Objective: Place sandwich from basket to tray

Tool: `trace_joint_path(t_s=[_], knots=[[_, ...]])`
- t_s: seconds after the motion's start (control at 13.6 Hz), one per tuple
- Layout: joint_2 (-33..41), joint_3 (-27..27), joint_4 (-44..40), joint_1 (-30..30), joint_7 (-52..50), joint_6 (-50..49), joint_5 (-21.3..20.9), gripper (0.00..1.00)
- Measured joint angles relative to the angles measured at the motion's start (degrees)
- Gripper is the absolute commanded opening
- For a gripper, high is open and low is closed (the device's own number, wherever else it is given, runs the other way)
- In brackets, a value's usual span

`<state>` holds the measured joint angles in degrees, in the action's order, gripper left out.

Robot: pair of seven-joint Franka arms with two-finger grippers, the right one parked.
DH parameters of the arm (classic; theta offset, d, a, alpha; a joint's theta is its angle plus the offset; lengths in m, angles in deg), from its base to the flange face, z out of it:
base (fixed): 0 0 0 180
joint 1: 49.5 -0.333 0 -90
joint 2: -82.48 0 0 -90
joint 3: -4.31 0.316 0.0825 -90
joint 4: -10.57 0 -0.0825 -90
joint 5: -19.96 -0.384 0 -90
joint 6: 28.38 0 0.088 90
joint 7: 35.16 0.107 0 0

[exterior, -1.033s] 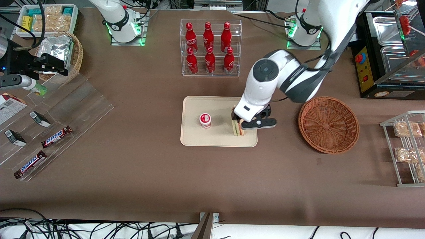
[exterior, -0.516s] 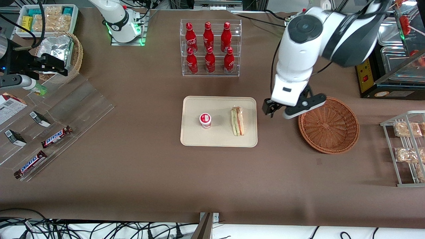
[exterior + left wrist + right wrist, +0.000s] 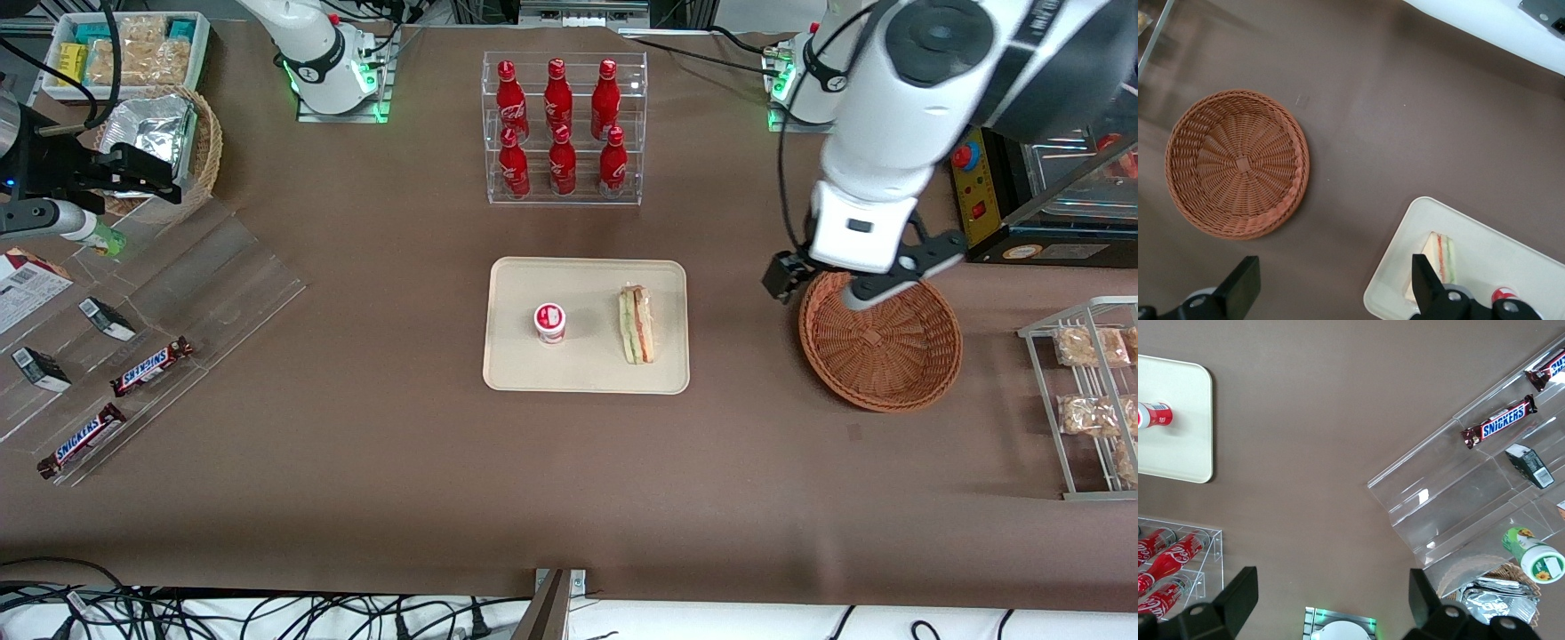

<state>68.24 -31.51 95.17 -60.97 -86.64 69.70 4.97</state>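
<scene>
The wrapped sandwich (image 3: 637,324) lies on the cream tray (image 3: 587,373), beside a small red-lidded cup (image 3: 550,322). The reddish-brown wicker basket (image 3: 880,342) stands empty on the table, toward the working arm's end from the tray. My gripper (image 3: 820,286) hangs open high above the table, over the basket's rim on the tray's side, with nothing between its fingers. The left wrist view looks down on the empty basket (image 3: 1238,163), the sandwich (image 3: 1436,257) on the tray (image 3: 1485,247), and bare brown table between the spread fingers (image 3: 1241,287) of the gripper (image 3: 1333,293).
A clear rack of red bottles (image 3: 563,129) stands farther from the camera than the tray. A wire rack with snack bags (image 3: 1093,391) and a black appliance (image 3: 1022,178) sit toward the working arm's end. A clear display with Snickers bars (image 3: 133,356) lies toward the parked arm's end.
The gripper rose and travelled toward the working arm's end to above the basket's rim. The sandwich stays on the tray.
</scene>
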Motion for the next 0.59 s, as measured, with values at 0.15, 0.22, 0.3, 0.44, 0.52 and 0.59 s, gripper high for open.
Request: trace_joint_path(t_s=[0.15, 0.22, 0.3, 0.44, 0.52, 0.59], knots=[[2.67, 7.42, -0.26, 0.10, 10.93, -1.69, 5.77, 1.00], [4.25, 11.11, -0.28, 0.42, 16.72, -3.07, 8.11, 1.00], [5.75, 14.40, -0.29, 0.88, 22.01, -4.43, 9.84, 1.00], [7.76, 19.18, -0.29, 2.12, 30.77, -6.12, 11.24, 1.00], [8.19, 20.58, -0.29, 2.59, 34.14, -6.46, 11.30, 1.00], [8.34, 21.63, -0.28, 2.99, 36.91, -6.66, 11.31, 1.00]])
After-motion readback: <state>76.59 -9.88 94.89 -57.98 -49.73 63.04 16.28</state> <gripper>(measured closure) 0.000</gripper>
